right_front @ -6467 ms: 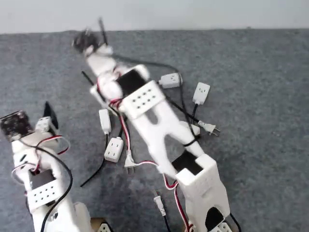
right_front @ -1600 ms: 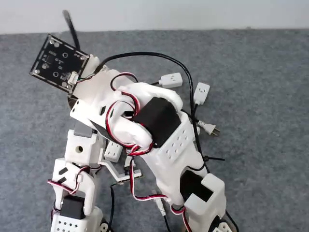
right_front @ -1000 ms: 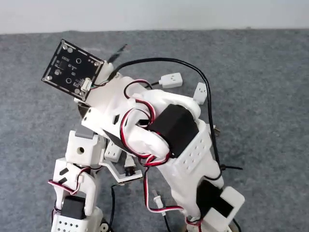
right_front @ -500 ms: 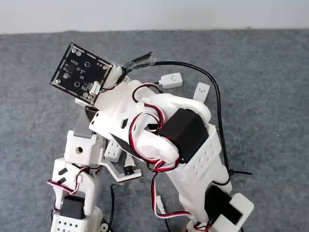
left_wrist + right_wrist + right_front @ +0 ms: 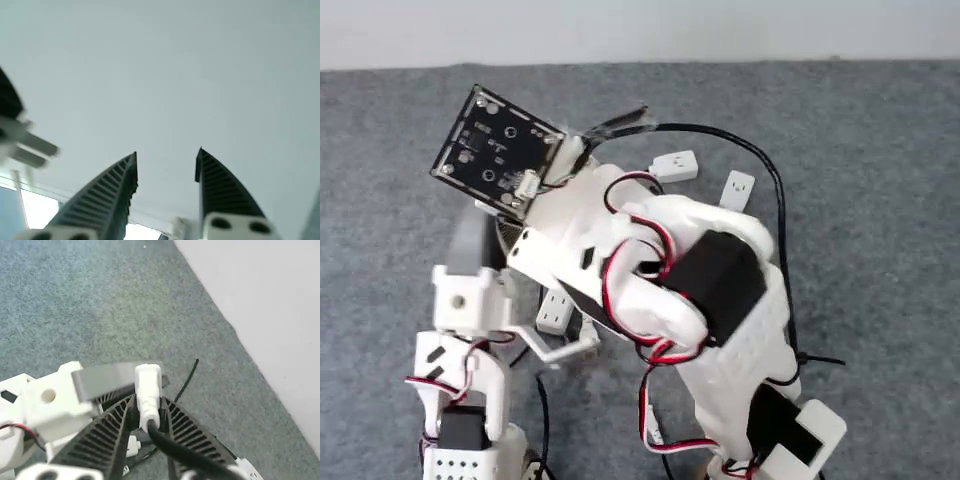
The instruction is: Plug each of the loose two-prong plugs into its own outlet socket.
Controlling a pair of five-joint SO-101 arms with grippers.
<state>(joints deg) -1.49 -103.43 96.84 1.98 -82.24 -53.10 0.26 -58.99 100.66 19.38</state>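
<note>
Two white jointed arms stand over the grey carpeted table (image 5: 880, 200). The right arm (image 5: 720, 300) rises from 5 o'clock, folds at its elbow and stretches toward 11 o'clock. It carries a black square circuit board (image 5: 500, 150) on its wrist. The right tool (image 5: 148, 401) is pinching a white oblong plastic cord end (image 5: 148, 380) on a thick black cable (image 5: 775, 200), with one ribbed finger on each side of it. I cannot tell whether this piece is a plug or a socket. The wrist camera's own cable loops round toward 3 o'clock and runs down beside the arm.

The left arm (image 5: 460, 330) stands at 7 o'clock, nearly upright, just beside the right arm's wrist. The left tool (image 5: 167, 152) points up at a pale blank surface, its two black ribbed fingers (image 5: 110, 190) spread with nothing between them.

On the table, a first white cube-shaped outlet socket (image 5: 672, 165) lies at 12 o'clock. A second white socket (image 5: 737, 190) lies near it at 1 o'clock. A third white socket (image 5: 555, 312) lies between the two arms, partly under the right one.
</note>
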